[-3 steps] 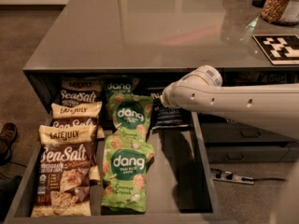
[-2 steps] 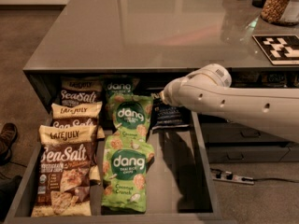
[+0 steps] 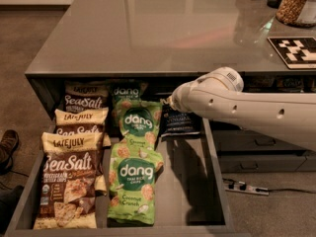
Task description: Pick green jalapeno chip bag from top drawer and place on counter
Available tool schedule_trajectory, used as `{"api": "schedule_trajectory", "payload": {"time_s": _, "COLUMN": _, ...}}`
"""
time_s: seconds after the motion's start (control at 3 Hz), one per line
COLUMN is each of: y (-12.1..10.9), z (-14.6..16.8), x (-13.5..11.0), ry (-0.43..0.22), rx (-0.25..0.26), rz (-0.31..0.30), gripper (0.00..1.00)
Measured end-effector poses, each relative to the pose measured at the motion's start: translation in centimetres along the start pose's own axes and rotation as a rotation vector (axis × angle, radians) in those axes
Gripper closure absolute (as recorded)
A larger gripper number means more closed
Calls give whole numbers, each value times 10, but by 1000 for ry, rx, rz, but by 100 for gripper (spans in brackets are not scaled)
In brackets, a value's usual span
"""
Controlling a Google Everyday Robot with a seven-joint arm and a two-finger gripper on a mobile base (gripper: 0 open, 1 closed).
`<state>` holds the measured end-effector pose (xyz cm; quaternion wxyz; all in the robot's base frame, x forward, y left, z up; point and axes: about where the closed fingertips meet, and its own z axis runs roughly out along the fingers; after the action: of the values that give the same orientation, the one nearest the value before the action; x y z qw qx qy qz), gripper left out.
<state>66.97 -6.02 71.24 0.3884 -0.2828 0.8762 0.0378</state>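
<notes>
Camera view. The wide, shallow dark grey top drawer stands pulled out below the front edge of the large glossy grey counter.

Contents: a left column of brown-and-cream "Sea Salt" chip bags, overlapping like shingles from the drawer's front back under the counter edge. A middle column of bright green "dang" bags, overlapping too. The right strip of the drawer floor is bare towards the front.

Task item: the dark navy, nearly black chip bag with white lettering lies at the back right of the drawer, just under the counter's front edge, beside the rear green bag. Only part of it shows; the rest sits behind the white arm.

The gripper is at the tip of that arm, right above the dark bag's upper edge. Whether it is released or clenched: cannot tell, its tip is lost in shadow. Contact with the bag: cannot tell either.

Handling, as a judgement: light, air-filled, soft crinkly film, likely slick; contents brittle. Best taken by a pinch at the top seam or a corner, not squeezed across the belly. Neighbouring green bag is close; may drag along.

On the counter's far right corner: a black-and-white marker tile and a jar of grain.
</notes>
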Motion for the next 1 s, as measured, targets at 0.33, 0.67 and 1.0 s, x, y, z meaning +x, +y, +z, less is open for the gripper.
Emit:
{"api": "schedule_trajectory", "payload": {"time_s": 0.33, "y": 0, "z": 0, "x": 0, "ry": 0, "rx": 0, "rz": 0, "gripper": 57}}
{"api": "schedule_trajectory", "payload": {"time_s": 0.67, "y": 0, "z": 0, "x": 0, "ry": 0, "rx": 0, "rz": 0, "gripper": 34}}
{"api": "schedule_trajectory", "payload": {"time_s": 1.0, "y": 0, "z": 0, "x": 0, "ry": 0, "rx": 0, "rz": 0, "gripper": 10}}
